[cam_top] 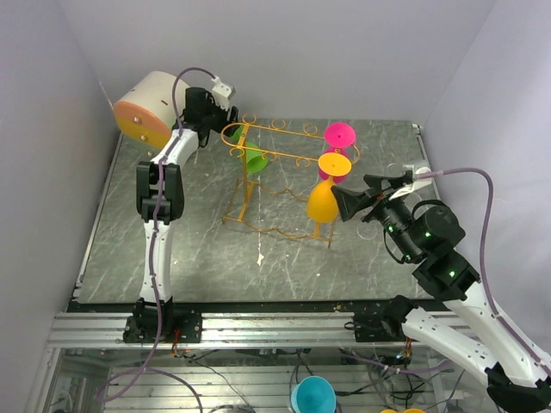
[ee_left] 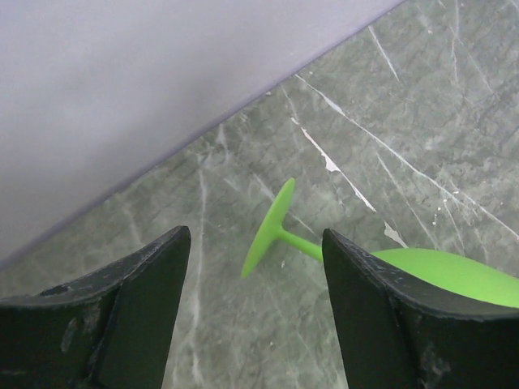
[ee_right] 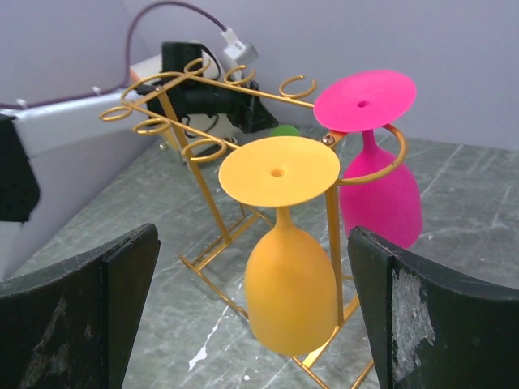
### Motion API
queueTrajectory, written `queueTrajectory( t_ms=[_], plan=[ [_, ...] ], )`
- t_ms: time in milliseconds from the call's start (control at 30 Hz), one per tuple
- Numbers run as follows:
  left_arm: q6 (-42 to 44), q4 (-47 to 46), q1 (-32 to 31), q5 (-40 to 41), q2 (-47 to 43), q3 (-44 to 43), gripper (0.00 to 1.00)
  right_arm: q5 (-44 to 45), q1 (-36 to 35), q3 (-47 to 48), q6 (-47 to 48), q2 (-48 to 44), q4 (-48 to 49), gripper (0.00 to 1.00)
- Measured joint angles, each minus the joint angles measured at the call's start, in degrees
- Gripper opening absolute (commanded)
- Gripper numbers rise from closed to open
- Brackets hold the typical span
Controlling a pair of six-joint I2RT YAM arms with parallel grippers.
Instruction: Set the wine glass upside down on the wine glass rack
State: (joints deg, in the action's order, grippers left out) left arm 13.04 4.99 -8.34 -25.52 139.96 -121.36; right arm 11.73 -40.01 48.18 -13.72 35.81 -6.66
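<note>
The golden wire wine glass rack [cam_top: 274, 176] stands mid-table and also shows in the right wrist view [ee_right: 203, 121]. A yellow wine glass [cam_top: 322, 200] hangs upside down from a loop at its right end, with a pink glass [cam_top: 339, 135] hanging behind it. My right gripper [cam_top: 343, 201] is open just right of the yellow glass [ee_right: 292, 296], which hangs ahead of the jaws, untouched. A green wine glass [cam_top: 253, 157] lies on its side on the table under the rack's left end. My left gripper [cam_top: 229, 118] is open above and behind the green glass [ee_left: 272, 227], apart from it.
A round cream drum with an orange face [cam_top: 145, 107] sits at the back left by the left arm. Grey walls close in the back and sides. A teal cup [cam_top: 312, 396] lies below the table's front rail.
</note>
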Motion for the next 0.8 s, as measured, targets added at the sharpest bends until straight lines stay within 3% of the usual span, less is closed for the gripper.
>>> queueTrajectory(
  t_ms=[367,800],
  plan=[
    [3.9,-0.3,-0.9,-4.4,5.3,-2.4,0.71,1.8,0.1,2.5,-0.9,-4.8,-2.3,1.0],
    [5.4,-2.6,-0.9,-4.7,10.1,-8.1,0.62,2.8,0.1,2.6,-0.6,-1.1,-3.1,1.0]
  ],
)
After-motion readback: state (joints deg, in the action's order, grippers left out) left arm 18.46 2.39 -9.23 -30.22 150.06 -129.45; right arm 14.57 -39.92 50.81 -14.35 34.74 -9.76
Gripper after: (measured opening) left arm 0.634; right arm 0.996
